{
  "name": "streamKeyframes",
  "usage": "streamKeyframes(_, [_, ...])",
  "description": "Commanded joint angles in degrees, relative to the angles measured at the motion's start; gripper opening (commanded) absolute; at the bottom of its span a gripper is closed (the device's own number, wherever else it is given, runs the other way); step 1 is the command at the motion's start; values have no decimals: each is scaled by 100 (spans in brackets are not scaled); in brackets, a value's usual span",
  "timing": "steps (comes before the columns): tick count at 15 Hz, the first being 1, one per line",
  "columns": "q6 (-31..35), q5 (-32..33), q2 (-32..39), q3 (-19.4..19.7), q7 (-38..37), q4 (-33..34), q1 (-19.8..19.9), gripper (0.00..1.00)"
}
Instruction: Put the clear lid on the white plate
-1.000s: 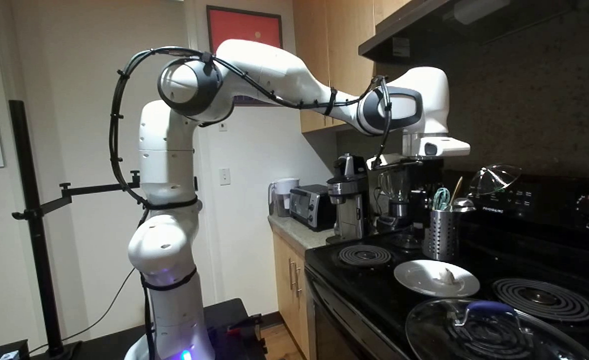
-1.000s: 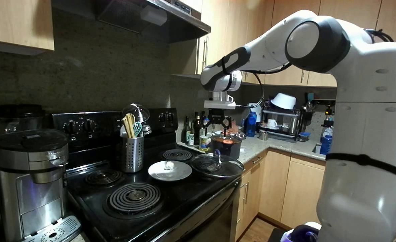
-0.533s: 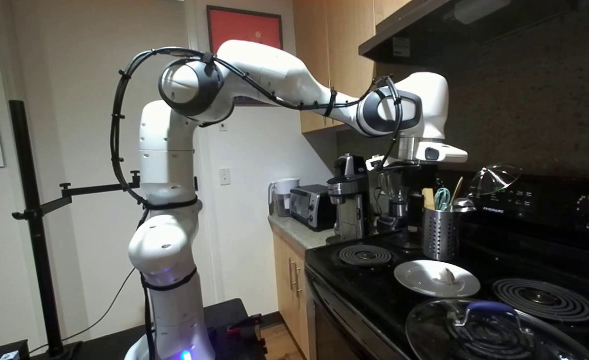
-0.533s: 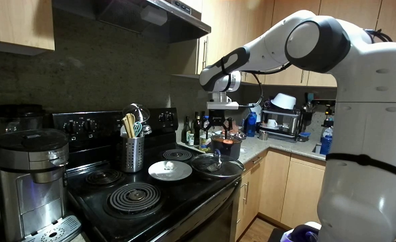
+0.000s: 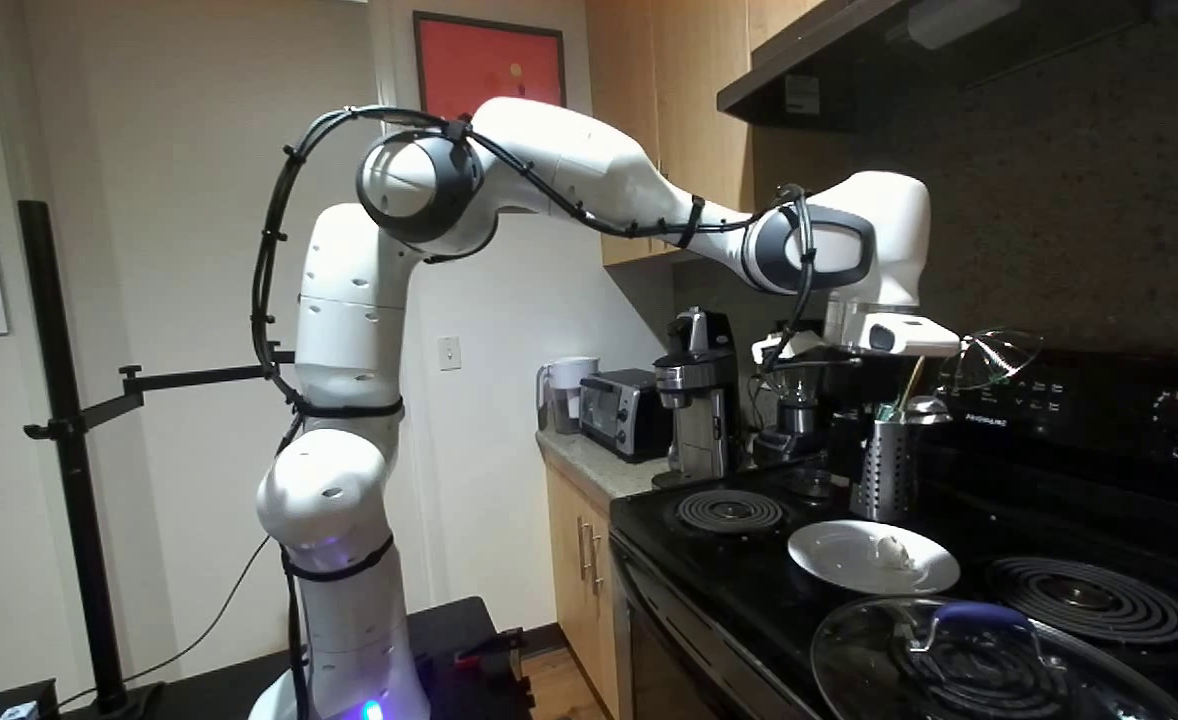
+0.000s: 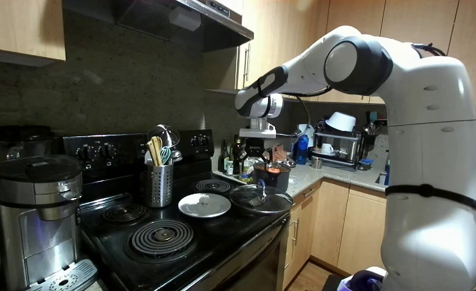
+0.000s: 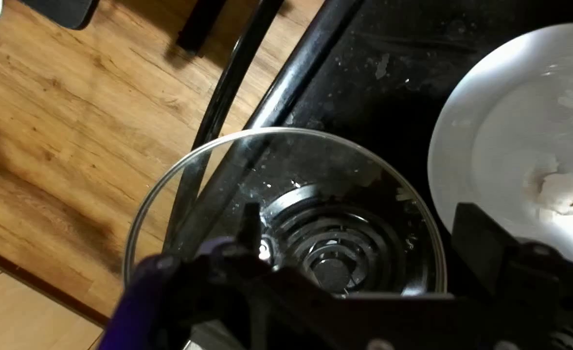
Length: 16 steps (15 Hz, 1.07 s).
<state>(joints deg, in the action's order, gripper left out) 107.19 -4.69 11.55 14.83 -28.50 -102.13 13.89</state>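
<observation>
I hold my black two-finger gripper above the black stove top, fingers spread well apart. Clear, round glass lid lies on the stove top, right of and just beside the round white plate in both exterior views. Small whitish lump sits on the plate.

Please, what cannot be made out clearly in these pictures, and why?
Clear lid: the bottom edge cuts it off in an exterior view; in the wrist view the gripper covers its lower part.
White plate: cut off by the right edge of the wrist view.
White lump on the plate: identity unclear, small in both exterior views, blurred in the wrist view.
</observation>
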Motion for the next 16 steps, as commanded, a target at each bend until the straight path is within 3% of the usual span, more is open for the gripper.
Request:
streamKeyframes(1, [-189,-85,698,105,-393,698,66,100])
streamKeyframes(10, [-365,304,1907,479,-285,1840,423,100])
streamKeyframes(16, [-397,838,2193,483,162,2230,493,100])
